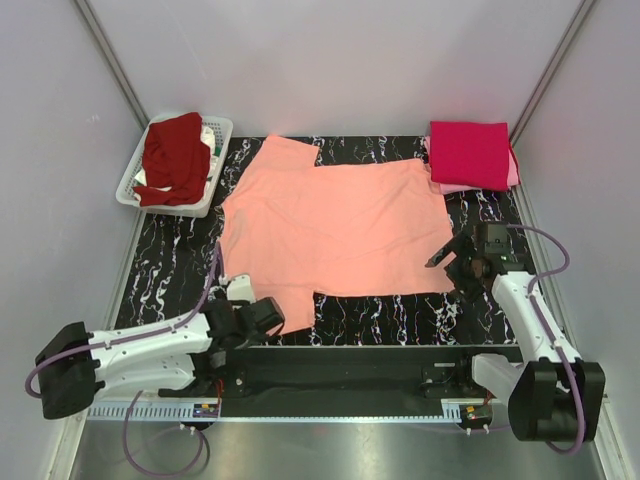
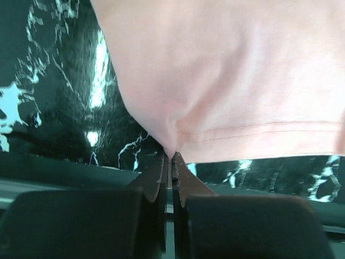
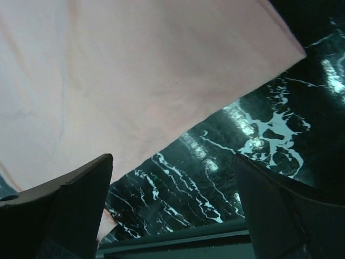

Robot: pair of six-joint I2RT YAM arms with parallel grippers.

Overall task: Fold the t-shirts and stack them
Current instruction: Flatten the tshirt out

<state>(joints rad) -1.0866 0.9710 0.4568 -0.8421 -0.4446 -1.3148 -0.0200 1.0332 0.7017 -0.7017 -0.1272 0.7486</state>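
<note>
A salmon-peach t-shirt (image 1: pixel 335 225) lies spread flat on the black marbled table (image 1: pixel 165 265). My left gripper (image 1: pixel 272 318) is shut on the shirt's near left sleeve; the left wrist view shows the fabric (image 2: pixel 226 81) pinched between the closed fingertips (image 2: pixel 172 156). My right gripper (image 1: pixel 450 257) is open and empty beside the shirt's near right edge; its wrist view shows the shirt (image 3: pixel 135 70) beyond the spread fingers (image 3: pixel 81 189). A folded crimson-magenta shirt (image 1: pixel 468 153) lies on a light pink one (image 1: pixel 450 187) at the far right. A dark maroon shirt (image 1: pixel 173 158) sits in the basket.
A white plastic basket (image 1: pixel 218 130) stands at the far left corner, on the table. Grey walls enclose the table on three sides. A black rail (image 1: pixel 340 365) runs along the near edge between the arm bases.
</note>
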